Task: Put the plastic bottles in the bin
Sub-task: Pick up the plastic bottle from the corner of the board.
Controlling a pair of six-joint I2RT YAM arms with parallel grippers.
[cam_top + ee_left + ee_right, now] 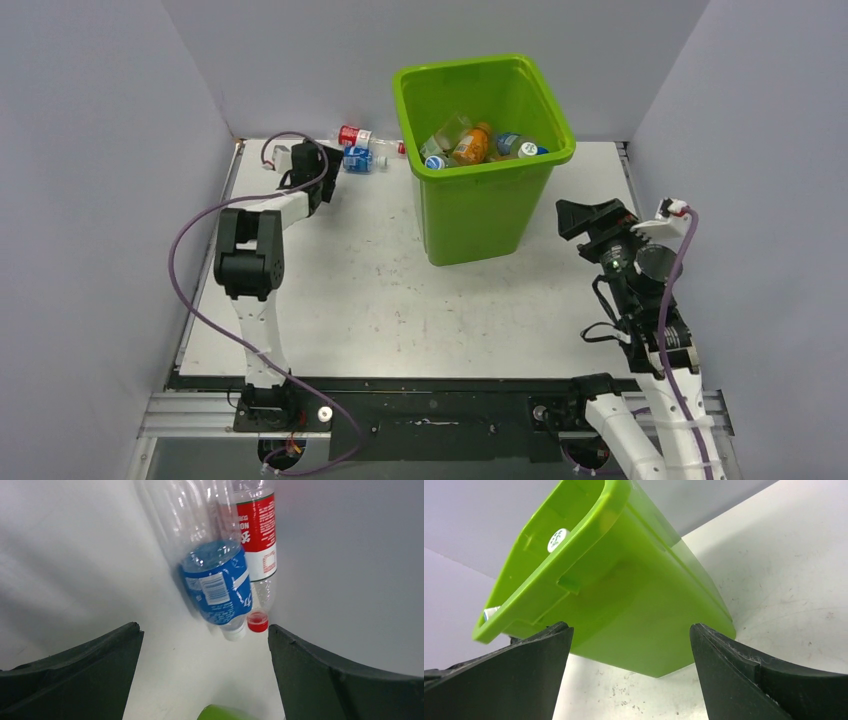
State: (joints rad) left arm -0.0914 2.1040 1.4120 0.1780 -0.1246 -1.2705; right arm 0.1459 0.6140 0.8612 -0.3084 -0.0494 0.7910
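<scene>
Black metal rail point(430, 425) edges the scuffed white counter point(370, 300) between grey walls point(100, 150). Empty, the left jaws and right jaws gape wide. Two clear plastic bottles point(357, 158) lie far-left of the tall lime-green plastic bin point(480, 210), others inside it.

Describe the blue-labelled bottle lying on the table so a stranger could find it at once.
From the tall lime-green bin, look left toward the back wall, where two clear bottles lie side by side. The blue-labelled bottle is the one farther from the wall. It has a white cap, while its neighbour, the red-labelled bottle, has a red cap.
</scene>
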